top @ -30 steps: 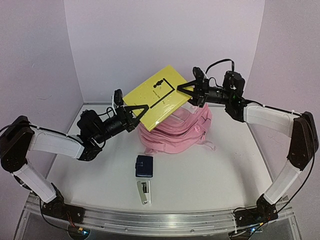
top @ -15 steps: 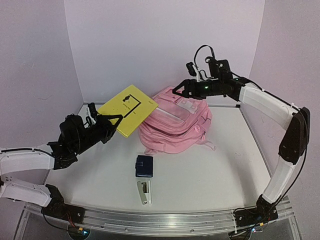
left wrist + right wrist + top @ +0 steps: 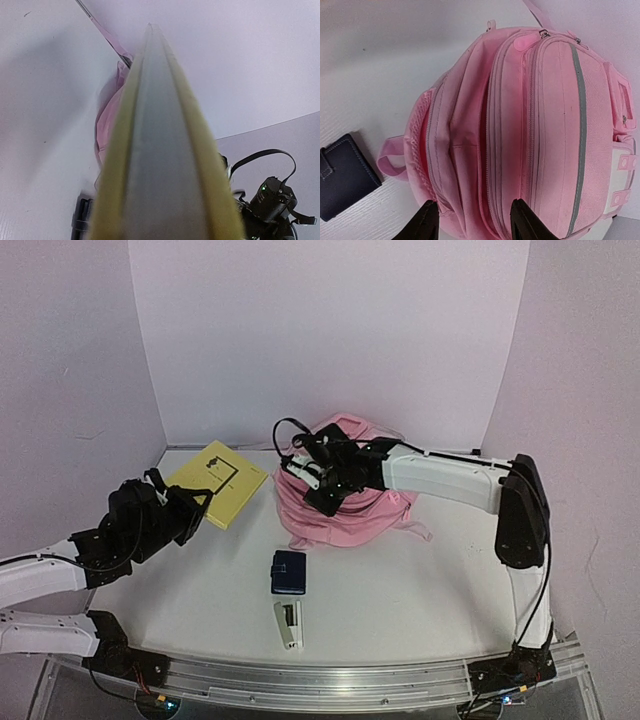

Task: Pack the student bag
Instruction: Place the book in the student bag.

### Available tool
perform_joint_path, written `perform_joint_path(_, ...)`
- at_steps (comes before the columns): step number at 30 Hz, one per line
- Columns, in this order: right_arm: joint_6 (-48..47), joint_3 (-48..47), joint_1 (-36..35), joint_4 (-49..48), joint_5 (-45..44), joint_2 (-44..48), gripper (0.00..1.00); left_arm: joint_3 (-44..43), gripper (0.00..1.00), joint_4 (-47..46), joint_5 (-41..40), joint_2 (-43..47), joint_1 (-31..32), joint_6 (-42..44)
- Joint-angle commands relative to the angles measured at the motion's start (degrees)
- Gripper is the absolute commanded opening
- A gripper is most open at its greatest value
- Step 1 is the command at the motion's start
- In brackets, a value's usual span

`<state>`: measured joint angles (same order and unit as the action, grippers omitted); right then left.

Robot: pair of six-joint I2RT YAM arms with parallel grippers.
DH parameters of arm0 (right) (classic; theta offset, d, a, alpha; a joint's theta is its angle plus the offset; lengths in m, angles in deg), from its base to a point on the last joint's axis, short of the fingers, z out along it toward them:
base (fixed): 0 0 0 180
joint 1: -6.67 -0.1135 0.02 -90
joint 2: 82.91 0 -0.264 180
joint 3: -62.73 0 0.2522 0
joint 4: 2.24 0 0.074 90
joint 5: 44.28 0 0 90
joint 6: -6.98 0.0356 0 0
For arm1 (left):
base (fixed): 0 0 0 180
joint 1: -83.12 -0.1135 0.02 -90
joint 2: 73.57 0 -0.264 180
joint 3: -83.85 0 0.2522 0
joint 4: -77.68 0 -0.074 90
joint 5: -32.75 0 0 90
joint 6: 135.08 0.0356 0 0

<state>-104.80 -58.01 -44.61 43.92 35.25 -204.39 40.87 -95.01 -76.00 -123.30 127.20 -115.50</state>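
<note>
Now the pink backpack [image 3: 352,520] lies by the middle of the back edge of the desk [image 3: 420,590]. Above it the right claw [image 3: 473,222] stands open. The left claw [image 3: 198,505] grips a yellow book [image 3: 218,480] near the back-left corner.

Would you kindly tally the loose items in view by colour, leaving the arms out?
Pink: 1, the student bag
Yellow: 1, the book
Navy: 1, the wallet
Pale grey: 1, the stapler
Total: 4
</note>
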Motion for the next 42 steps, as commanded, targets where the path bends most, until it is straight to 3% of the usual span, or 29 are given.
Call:
perform_joint_path(1,-6.87,-5.03,-0.02,-2.29,-10.54,-3.55,0.49,-0.62,0.00,-3.02,-2.86,3.37,-0.16,-1.09)
perform_joint_path(8,-10.51,-4.73,-0.25,-4.39,-12.93,-6.83,0.47,0.87,0.00,-1.59,-3.94,5.74,-0.11,-2.33)
perform_joint_path(15,-16.20,-2.57,-0.54,-9.59,-21.99,-9.13,0.47,1.17,0.00,-1.86,-2.98,4.74,-0.10,-3.21)
perform_joint_path(18,-17.48,-2.05,-0.47,-11.52,-24.62,-8.63,0.34,1.21,0.00,-2.06,-2.66,4.05,-0.11,-3.41)
perform_joint_path(23,-16.93,-3.17,-0.56,-11.92,-24.91,-6.10,0.02,1.32,0.00,-3.12,-1.64,2.65,-0.13,-3.15)
perform_joint_path(24,-16.69,-3.50,-0.55,-11.78,-24.66,-5.24,0.00,1.41,0.00,-3.69,-1.13,2.08,-0.17,-2.70)
perform_joint_path(33,-9.95,-11.64,-0.46,-4.98,-17.51,0.30,0.00,3.79,0.00,-21.33,9.60,-6.30,-0.14,-0.67)
perform_joint_path(42,-6.65,-19.93,-0.46,-0.83,-13.83,-0.63,0.00,0.86,0.00,-38.07,18.10,-17.01,-0.15,0.05)
